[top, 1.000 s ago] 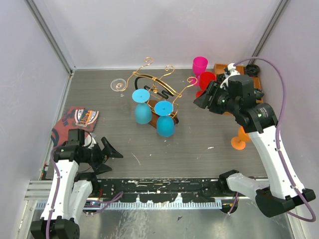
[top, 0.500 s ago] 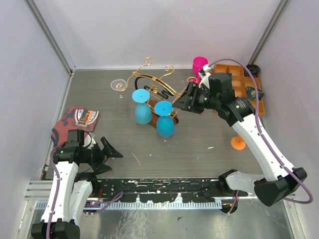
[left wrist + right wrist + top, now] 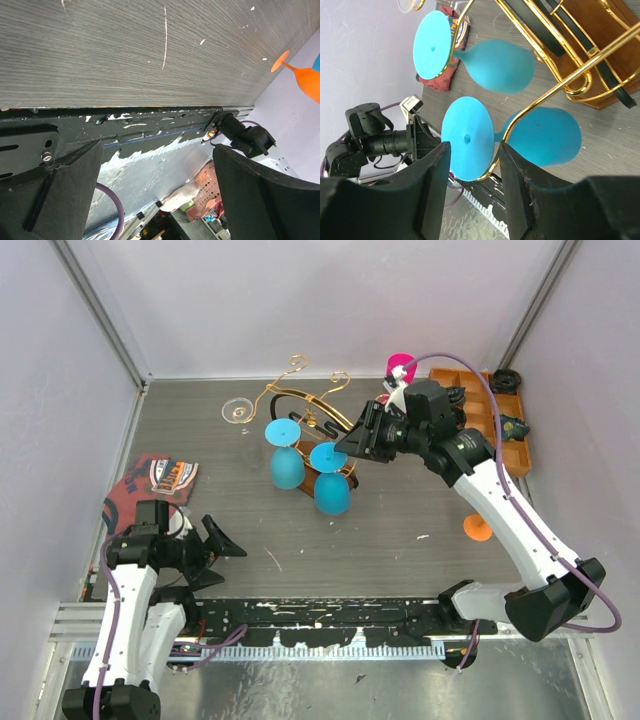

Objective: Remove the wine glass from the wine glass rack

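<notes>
Within the last second the right tool has travelled from the orange compartment tray to the wine glass rack. The approach looks complete and the grasp is pending. Its fingers are spread either side of the foot of the nearer blue wine glass. The glass hangs inverted from the rack, and the tool holds nothing.

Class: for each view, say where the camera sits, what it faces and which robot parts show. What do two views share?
Top external: above, behind the bases, looking down on the wine glass rack; both arms show.
Left wrist: on the left arm, facing the table's near edge; open fingers show.
Right wrist: on the right arm, facing two blue wine glasses; open fingers show.
Shared: top and left wrist show the orange wine glass.
</notes>
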Robot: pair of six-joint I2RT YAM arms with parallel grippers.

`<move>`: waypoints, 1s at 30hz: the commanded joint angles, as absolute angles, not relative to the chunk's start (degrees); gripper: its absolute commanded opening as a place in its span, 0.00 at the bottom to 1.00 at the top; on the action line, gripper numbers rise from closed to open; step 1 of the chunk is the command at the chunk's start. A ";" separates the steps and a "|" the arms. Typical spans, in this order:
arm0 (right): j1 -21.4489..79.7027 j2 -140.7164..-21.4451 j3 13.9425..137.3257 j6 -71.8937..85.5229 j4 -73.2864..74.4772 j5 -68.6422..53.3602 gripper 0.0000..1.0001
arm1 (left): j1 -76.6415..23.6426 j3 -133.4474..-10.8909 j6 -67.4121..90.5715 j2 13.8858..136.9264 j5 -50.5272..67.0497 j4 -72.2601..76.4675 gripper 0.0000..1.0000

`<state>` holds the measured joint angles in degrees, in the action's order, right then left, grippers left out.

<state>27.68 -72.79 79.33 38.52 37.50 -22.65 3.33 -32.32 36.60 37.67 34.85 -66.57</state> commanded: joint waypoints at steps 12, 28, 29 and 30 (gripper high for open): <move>30.53 -74.02 80.89 39.74 32.81 -25.08 0.45 | 3.32 -31.69 35.82 37.18 34.61 -69.24 0.98; 31.47 -74.29 80.81 40.41 33.58 -23.00 0.01 | 3.36 -31.94 35.68 37.42 34.68 -69.53 0.98; 31.42 -74.41 81.02 40.69 33.62 -22.51 0.01 | 3.34 -32.05 35.68 37.48 34.77 -69.67 0.98; 31.35 -74.52 81.16 40.99 33.58 -22.34 0.01 | 3.38 -32.22 35.56 37.52 34.76 -69.88 0.98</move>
<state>31.11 -74.67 79.33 39.68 35.24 -23.86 3.33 -32.32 36.47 37.65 34.92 -66.61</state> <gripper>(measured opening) 0.041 0.982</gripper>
